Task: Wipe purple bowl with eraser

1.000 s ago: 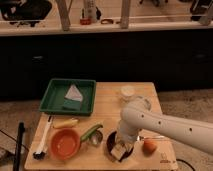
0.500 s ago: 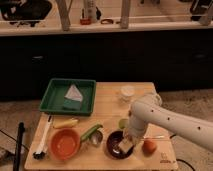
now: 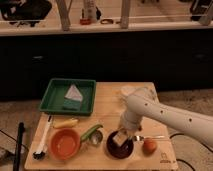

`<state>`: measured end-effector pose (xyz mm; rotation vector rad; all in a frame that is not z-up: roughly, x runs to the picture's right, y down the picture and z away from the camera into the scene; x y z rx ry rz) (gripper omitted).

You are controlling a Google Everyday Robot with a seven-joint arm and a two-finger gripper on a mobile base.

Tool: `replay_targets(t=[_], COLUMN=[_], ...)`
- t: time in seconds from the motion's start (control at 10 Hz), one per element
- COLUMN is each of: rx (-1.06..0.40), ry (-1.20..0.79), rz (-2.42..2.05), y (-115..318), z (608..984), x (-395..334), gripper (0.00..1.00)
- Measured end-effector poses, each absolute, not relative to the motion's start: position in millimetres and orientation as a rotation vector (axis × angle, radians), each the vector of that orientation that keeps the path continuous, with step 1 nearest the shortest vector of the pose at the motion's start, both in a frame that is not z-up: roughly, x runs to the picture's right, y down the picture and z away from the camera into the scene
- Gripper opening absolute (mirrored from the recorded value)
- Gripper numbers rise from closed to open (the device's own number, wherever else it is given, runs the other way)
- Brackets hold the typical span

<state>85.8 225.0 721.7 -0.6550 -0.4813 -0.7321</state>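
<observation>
The purple bowl (image 3: pixel 120 148) sits on the wooden table near the front edge, right of the orange bowl. My gripper (image 3: pixel 121 135) hangs above it from the white arm (image 3: pixel 165 117) that comes in from the right. It is shut on the eraser (image 3: pixel 118 139), a small tan block held over the back of the bowl. The arm's wrist hides the back rim of the bowl.
An orange bowl (image 3: pixel 65 144) is left of the purple bowl, with a green piece and a small metal cup (image 3: pixel 93 134) between them. An orange fruit (image 3: pixel 149 145) and a spoon (image 3: pixel 151 137) lie to the right. A green tray (image 3: pixel 68 96), yellow banana-like piece (image 3: pixel 65 122), brush (image 3: pixel 43 141) and white cup (image 3: pixel 126 91) also stand on the table.
The arm's forearm has swung over the bowl and the eraser has shifted toward the back, above it. The bowl and the other things have not moved.
</observation>
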Motion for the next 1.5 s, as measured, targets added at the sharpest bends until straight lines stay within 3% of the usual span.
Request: replay_targets(t=[0.5, 0.9, 1.5], rx=[-0.672, -0.731, -0.735], ry=[-0.553, -0.535, -0.478], rz=[-0.896, -0.868, -0.761], y=[259.5, 279.9, 247.8], z=[699.2, 694.7, 722.5], x=[39.2, 84.4, 124.5], gripper=[0.02, 0.02, 0.02])
